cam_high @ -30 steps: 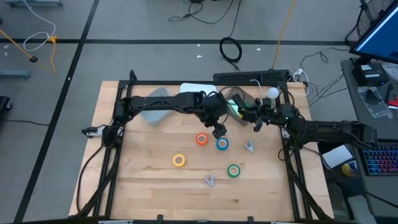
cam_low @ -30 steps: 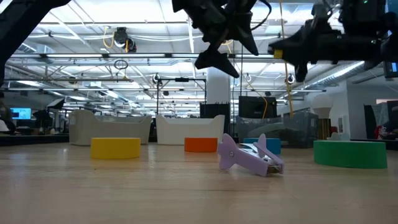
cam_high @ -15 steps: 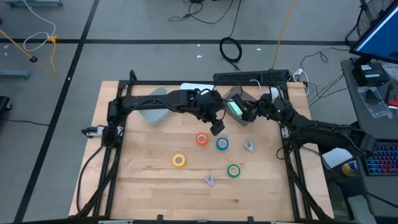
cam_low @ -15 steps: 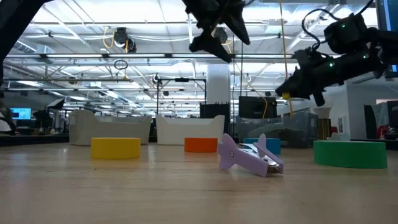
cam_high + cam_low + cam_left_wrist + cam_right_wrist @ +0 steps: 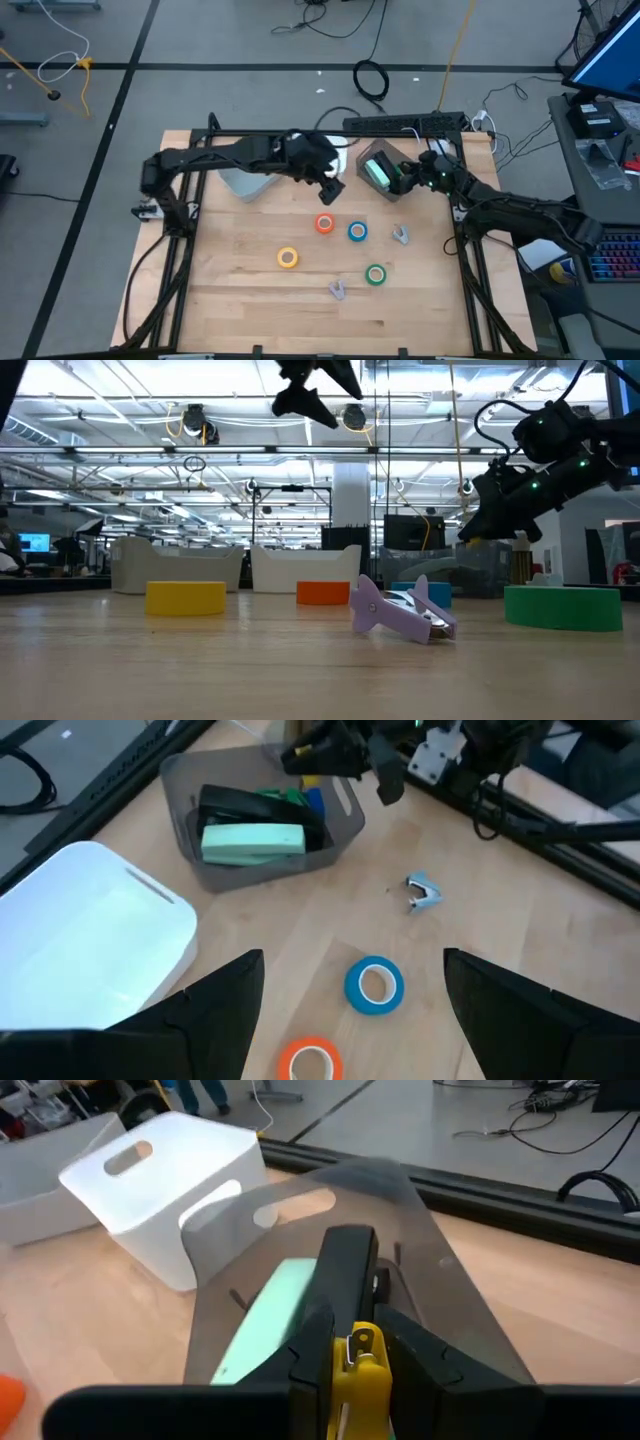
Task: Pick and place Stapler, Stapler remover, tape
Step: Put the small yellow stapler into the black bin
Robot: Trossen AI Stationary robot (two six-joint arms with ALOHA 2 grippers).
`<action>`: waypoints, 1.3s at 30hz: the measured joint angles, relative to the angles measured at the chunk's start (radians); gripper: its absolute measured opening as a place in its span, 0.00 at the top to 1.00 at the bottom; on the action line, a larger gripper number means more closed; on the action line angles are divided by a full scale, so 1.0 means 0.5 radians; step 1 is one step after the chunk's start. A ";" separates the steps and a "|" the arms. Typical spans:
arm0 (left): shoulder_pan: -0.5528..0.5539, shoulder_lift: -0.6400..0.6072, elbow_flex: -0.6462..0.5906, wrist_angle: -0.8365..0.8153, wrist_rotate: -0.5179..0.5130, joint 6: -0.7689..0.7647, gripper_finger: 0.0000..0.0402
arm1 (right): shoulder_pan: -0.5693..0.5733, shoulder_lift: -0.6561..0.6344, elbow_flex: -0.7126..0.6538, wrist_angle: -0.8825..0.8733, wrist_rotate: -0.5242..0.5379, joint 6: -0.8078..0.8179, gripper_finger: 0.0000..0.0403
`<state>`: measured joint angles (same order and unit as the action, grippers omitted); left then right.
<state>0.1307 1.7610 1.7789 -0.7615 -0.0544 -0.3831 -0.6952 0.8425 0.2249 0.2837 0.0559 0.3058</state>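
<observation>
We work over a wooden counter (image 5: 240, 300) whose far side carries a white bin (image 5: 90, 945), which shows nothing inside from here, and a grey see-through bin (image 5: 262, 872). The grey bin already holds a mint-green stapler (image 5: 252, 840) lying against a black stapler (image 5: 240, 805), with green and blue bits tucked behind them, so it looks to us like the drop-off for the office tools. Our left hand (image 5: 332, 187) hangs high between the two bins, its fingers apart and empty, lifted clear, we judge, so that the other arm has room. Our right hand (image 5: 400, 178) sits just over the grey bin's rim, its fingers clamped on a small yellow piece (image 5: 362, 1365), perhaps a stapler remover, held above the staplers as if ready to be let go. The tape is still out on the open counter: a red-orange roll (image 5: 324, 223) beside a blue roll (image 5: 357, 232), and a yellow roll (image 5: 288, 258) and a green roll (image 5: 375, 274) nearer the front. Two lilac stapler removers (image 5: 400, 235) (image 5: 337, 289) lie loose among them, untouched.
</observation>
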 joint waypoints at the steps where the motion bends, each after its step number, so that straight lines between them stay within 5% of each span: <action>1: 0.002 -0.058 -0.080 0.064 0.000 -0.019 0.22 | 0.000 0.016 0.000 0.000 -0.002 -0.009 0.86; 22: 0.010 -1.111 -1.285 0.943 -0.073 -0.254 0.22 | 0.060 0.363 0.442 -0.461 0.105 -0.159 0.86; 39: 0.013 -1.325 -1.736 1.183 -0.093 -0.380 0.22 | 0.086 0.629 0.490 -0.622 0.151 -0.053 0.85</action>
<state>0.1371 1.0985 0.9107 -0.1702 -0.1008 -0.5729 -0.6522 1.1572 0.4698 -0.0274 0.1314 0.2794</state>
